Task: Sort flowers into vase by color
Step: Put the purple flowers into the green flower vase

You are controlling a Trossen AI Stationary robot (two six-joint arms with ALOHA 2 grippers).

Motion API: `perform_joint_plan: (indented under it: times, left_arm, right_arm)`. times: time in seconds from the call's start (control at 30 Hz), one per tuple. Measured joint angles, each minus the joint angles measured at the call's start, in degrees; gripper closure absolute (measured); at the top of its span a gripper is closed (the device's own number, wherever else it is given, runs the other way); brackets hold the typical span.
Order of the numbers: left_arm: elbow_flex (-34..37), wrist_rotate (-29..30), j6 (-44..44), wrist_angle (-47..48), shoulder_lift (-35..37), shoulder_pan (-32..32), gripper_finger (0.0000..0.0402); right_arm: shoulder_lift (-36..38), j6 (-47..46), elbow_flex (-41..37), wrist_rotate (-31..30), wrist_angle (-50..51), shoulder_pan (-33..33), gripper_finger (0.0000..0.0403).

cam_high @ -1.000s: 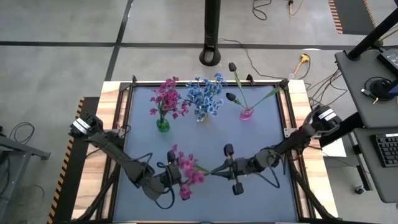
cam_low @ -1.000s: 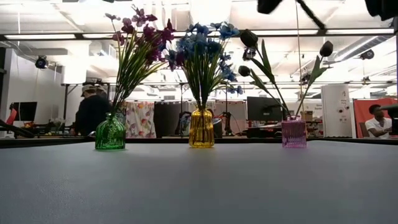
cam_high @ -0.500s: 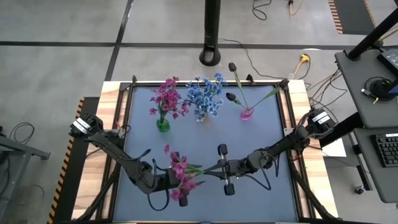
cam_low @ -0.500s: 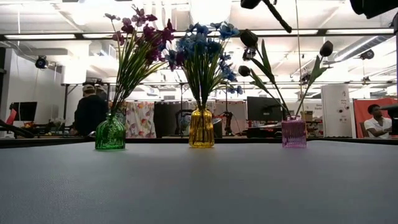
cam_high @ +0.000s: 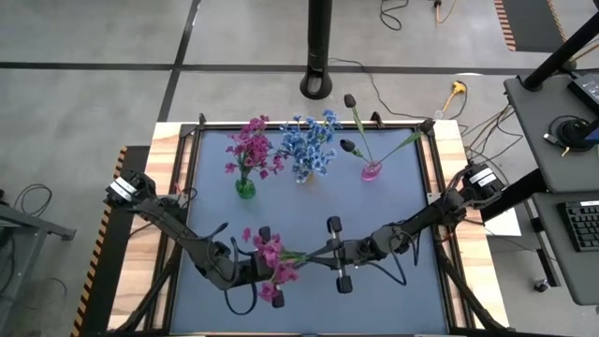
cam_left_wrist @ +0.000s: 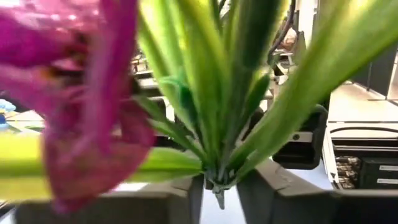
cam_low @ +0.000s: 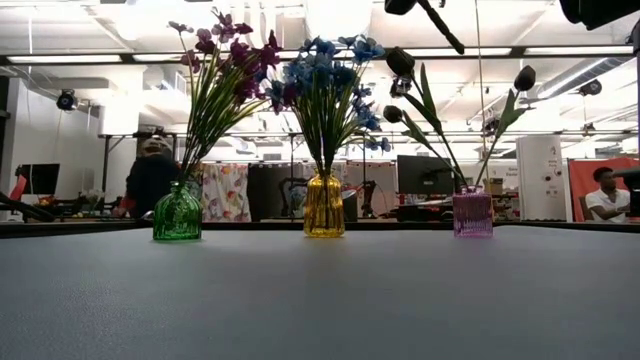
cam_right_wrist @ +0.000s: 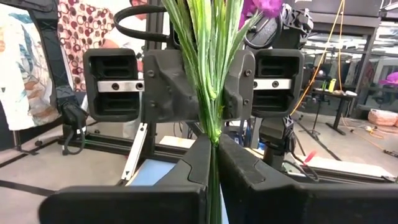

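Currently my right pincer (cam_right_wrist: pixel 213 163) is clamped on the pink sprig's (cam_high: pixel 271 259) green stem over the near-middle worktop (cam_high: pixel 393 201). Left pincer (cam_left_wrist: pixel 219 186) meets it head-on, fingers closing around the same stem just beside mine. Beyond, green vase (cam_high: pixel 245 187), yellow vase (cam_low: pixel 324 205) and pink vase (cam_high: pixel 372 170) line the far edge.

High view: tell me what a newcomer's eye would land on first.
The magenta sprig held in the air above the table's near middle, with the right pincer closed on its stem and the left pincer still closing around it from the opposite side. Next, along the far edge, three small vases in a row: a green vase with magenta flowers, a yellow vase with blue ones, and a pink vase with dark buds.
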State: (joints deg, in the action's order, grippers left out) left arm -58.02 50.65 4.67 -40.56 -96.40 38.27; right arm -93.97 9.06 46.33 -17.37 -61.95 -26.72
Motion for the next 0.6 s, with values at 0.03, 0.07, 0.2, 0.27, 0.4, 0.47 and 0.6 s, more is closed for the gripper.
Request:
perform_joint_plan:
  times: [0.03,0.07,0.2,0.27,0.4,0.47,0.6]
  left_arm:
    - [0.0,0.0,0.0,0.0,0.0,0.0,0.0347]
    - [0.0,0.0,0.0,0.0,0.0,0.0,0.0359]
    - [0.0,0.1,0.0,-0.1,0.0,-0.1,0.0393]
    - [0.0,1.5,0.0,-0.1,0.0,-0.1,0.0393]
    - [0.0,4.0,0.0,-0.2,0.0,-0.1,0.0389]
    - [0.0,4.3,0.0,-0.2,0.1,-0.1,0.0389]
    - [0.0,4.5,0.3,0.0,1.1,-0.1,0.0390]
  right_arm:
    - [0.0,0.0,0.0,0.0,0.0,0.0,0.0381]
    - [0.0,-0.1,0.0,0.0,0.1,0.0,0.0374]
    - [0.0,-1.2,0.0,-0.2,0.4,0.0,0.0331]
    - [0.0,-1.4,0.0,-0.3,0.5,0.0,0.0307]
    - [0.0,-1.4,0.0,-0.7,0.8,0.0,0.0270]
    - [0.4,-1.5,0.0,-0.7,2.2,0.0,0.0255]
    - [2.5,-1.5,0.0,-1.7,4.9,0.0,0.0234]
